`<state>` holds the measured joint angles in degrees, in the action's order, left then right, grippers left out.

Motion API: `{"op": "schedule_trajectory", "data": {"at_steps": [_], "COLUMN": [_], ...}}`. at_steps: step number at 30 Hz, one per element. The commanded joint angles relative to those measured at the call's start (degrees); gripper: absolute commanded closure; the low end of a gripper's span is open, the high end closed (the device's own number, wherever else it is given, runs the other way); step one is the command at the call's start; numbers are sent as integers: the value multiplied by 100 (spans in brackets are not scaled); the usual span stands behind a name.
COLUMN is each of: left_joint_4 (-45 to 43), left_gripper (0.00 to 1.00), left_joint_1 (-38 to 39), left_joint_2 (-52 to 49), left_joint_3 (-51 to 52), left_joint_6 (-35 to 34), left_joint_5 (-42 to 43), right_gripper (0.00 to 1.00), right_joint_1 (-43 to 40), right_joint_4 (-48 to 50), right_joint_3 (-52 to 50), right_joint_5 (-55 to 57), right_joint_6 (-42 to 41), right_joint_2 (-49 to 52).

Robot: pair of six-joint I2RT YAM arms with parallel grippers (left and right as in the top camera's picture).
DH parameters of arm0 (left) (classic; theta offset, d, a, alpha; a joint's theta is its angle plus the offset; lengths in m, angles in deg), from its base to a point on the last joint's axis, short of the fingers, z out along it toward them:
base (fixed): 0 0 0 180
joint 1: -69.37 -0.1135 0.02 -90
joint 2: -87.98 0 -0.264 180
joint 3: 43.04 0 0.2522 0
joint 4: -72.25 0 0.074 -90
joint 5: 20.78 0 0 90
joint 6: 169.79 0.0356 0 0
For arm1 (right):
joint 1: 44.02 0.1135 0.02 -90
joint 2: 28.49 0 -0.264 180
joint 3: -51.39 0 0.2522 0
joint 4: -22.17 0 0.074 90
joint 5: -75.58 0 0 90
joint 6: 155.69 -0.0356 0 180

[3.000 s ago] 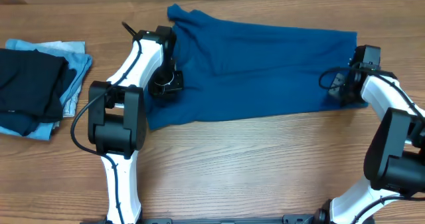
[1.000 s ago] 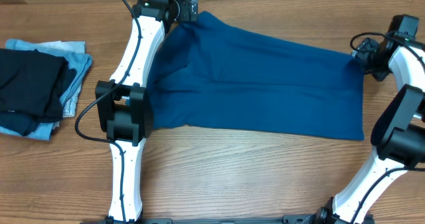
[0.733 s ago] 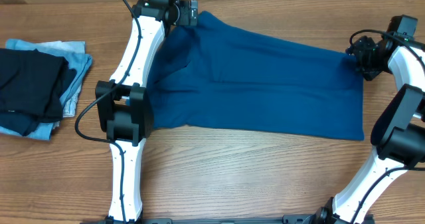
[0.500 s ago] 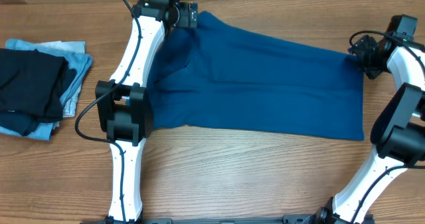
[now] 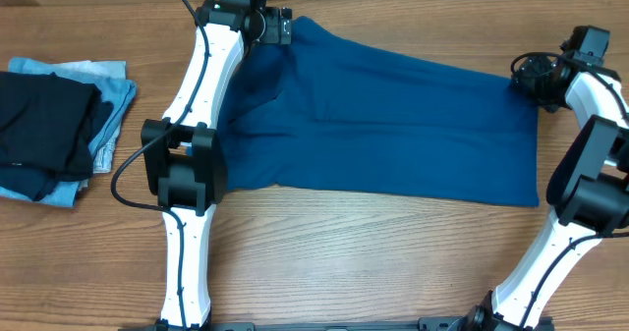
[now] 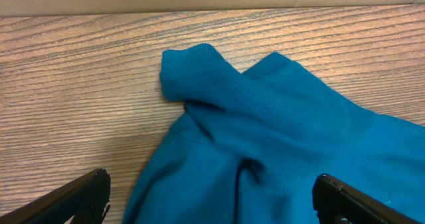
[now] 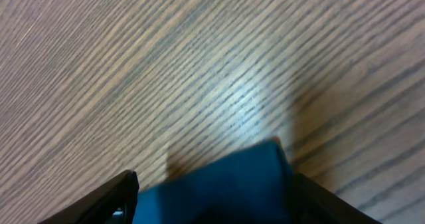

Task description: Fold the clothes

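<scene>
Currently, bare wood-grain worktop [image 5: 373,262], deep-blue shirt [image 5: 393,125] spread flat across the middle, left gripper [image 6: 209,197] jaws wide apart over its bunched far corner, right gripper [image 7: 212,197] jaws apart astride far-right corner, 2 folded garments [image 5: 59,125] at left edge

One shirt, two folded garments, two arms, one table

One deep-blue shirt [image 5: 393,125] is counted, and one wooden table [image 5: 393,262] under it. Two folded garments are counted beside it: one black garment [image 5: 44,130] and one pale blue garment [image 5: 115,100], the black one laid on the pale one. Two robot arms are counted, one left arm [image 5: 201,85] and one right arm [image 5: 595,115]. One gripper is carried by each, so two are counted: the left gripper [image 5: 278,24] and the right gripper [image 5: 531,76]. Two fingers [image 6: 73,196] are counted on each gripper, four in all, spread wide apart in both wrist views. One shirt corner is seen between the right pair; one bunched fold of the shirt is seen ahead of the left pair.
</scene>
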<state>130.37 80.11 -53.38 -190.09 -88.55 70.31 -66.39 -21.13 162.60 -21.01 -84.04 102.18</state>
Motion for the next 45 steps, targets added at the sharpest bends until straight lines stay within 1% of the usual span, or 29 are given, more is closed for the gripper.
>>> {"op": "schedule_trajectory", "data": {"at_steps": [1, 4, 7, 9, 12, 16, 17, 18, 19, 20, 22, 23, 24, 25, 26, 28, 29, 31, 32, 34, 36, 38, 42, 45], "left_joint_4": [24, 68, 66, 66, 68, 66, 70, 72, 70, 70, 70, 66, 63, 63, 66, 63, 59, -127, -289, -538, -774, -822, -984, -1360], "left_gripper": [0, 0, 0, 0, 0, 0, 0, 0, 0, 0, 0, 0, 0, 0, 0, 0, 3, 20, 21, 12, 12, 12, 6, 6], "left_joint_1": [-33, -33, -33, -33, -33, -33, -33, -33, -33, -33, -33, -33, -33, -33, -33, -33, -33, -44, -48, -48, -46, -48, -48, -81], "left_joint_2": [-85, -85, -85, -85, -85, -85, -85, -85, -85, -85, -85, -85, -85, -85, -85, -85, -85, -85, -85, -85, -85, -94, -476, -846], "left_joint_3": [-81, -79, -79, -81, -81, -79, -79, -79, -81, -79, -79, -79, -79, -79, -79, -81, -79, -81, -81, -79, -79, -79, -79, -79], "left_joint_6": [107, 107, 107, 107, 107, 107, 107, 107, 107, 107, 107, 107, 107, 107, 107, 109, 109, 105, 76, -48, -48, -179, -625, -1060], "left_joint_5": [-2, -2, -2, -2, -2, -2, -2, -2, -2, -4, -20, -20, -26, -76, -164, -173, -173, -170, -166, -98, 125, 153, 179, 232], "right_gripper": [26, 25, 28, 37, 37, 37, 39, 54, 60, 64, 79, 85, 87, 93, 96, 96, 96, 96, 96, 96, 96, 96, 96, 96], "right_joint_1": [-2, -4, -11, -11, -11, -11, -11, -11, -11, -11, -11, -11, -11, -11, -11, -11, -11, -11, -11, -11, -9, -9, -9, -9], "right_joint_4": [127, 297, 332, 289, 28, -120, -114, -70, -57, -48, -31, -35, -35, -31, -7, 157, 208, 286, 337, 466, 501, 496, 433, 391], "right_joint_3": [76, 76, 76, 76, 76, 76, 66, 55, 55, 55, 55, 55, 55, 55, 55, 55, 57, 57, 57, 57, 57, 57, 55, 55], "right_joint_5": [90, 101, 109, 151, 507, 590, 590, 590, 590, 592, 592, 592, 592, 614, 662, 656, 656, 654, 654, 654, 651, 651, 651, 651], "right_joint_6": [107, 343, 365, 542, 914, 986, 988, 988, 986, 988, 988, 988, 988, 988, 994, 1294, 1397, 1414, 1414, 1414, 1410, 1410, 1408, 1410], "right_joint_2": [94, 136, 136, 136, 136, 136, 138, 138, 138, 138, 138, 138, 138, 138, 138, 138, 136, 136, 136, 136, 136, 136, 136, 136]}}
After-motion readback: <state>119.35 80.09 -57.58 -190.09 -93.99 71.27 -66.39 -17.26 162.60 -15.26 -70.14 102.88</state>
